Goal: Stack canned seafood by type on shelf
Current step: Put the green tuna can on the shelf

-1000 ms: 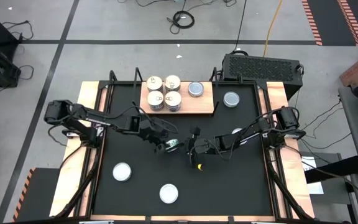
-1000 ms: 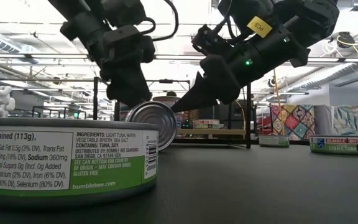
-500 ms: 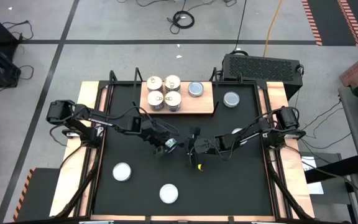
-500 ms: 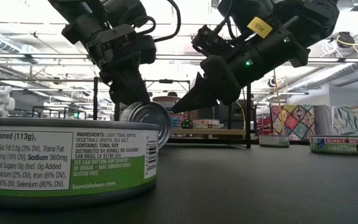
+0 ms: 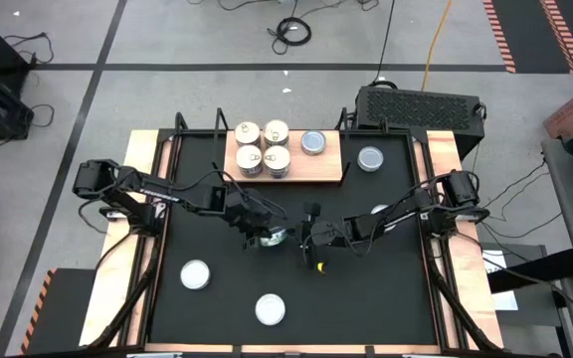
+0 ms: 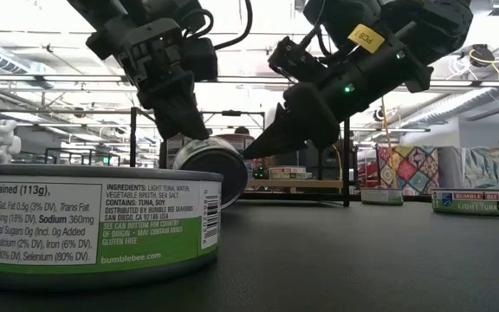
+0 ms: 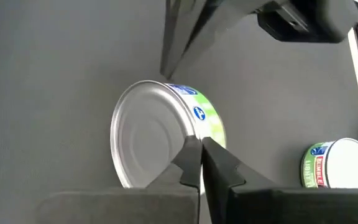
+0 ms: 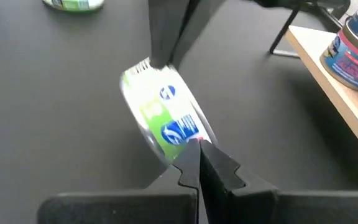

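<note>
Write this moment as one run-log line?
left hand: shut at tilted tin's rim | right hand: shut, touching same tin | shelf: five tins

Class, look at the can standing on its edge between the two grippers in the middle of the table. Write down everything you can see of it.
The tilted tuna can is a short round metal tin with a plain silvery end face, ringed by a rim, and a green, white and blue printed label around its side. It is tipped up on its edge on the black tabletop, not lying flat. The left gripper, shut, touches its rim, and the right gripper, also shut, touches its labelled side from the opposite side.
</note>
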Controlling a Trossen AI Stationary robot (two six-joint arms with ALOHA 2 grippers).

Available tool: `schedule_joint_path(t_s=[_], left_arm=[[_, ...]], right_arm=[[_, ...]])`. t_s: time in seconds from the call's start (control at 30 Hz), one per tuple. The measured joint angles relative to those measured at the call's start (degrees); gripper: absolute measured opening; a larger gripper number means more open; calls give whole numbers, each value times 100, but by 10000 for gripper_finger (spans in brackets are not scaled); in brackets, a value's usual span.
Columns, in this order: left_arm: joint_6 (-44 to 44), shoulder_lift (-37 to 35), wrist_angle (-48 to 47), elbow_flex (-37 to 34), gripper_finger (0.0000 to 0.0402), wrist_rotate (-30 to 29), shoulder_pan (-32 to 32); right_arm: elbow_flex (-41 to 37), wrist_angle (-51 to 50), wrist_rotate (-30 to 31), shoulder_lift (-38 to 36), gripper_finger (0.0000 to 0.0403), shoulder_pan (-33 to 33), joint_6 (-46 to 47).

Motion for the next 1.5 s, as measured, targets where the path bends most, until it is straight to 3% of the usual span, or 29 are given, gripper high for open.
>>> schedule_joint_path(t_s=[0.17,0.5,0.93,1.2,1.5], left_arm=[[16,-9,-43,19,2,-71,-123],[511,2,-1284,1017,0,-1312,-756],[1497,56,-1533,2178,0,-3089,-1260],[2507,678,-1499,2788,0,-3214,-891],[3591,1638,-1512,3693,0,-3093,-115]], right_arm=[[0,-597,257,-434,0,13,-100],[-151,-3006,1009,-2194,0,424,52],[-1856,-3325,1112,-4143,0,687,1149],[-2237,-3305,1266,-4687,0,680,1282],[-2236,-3306,1358,-4745,0,678,1280]])
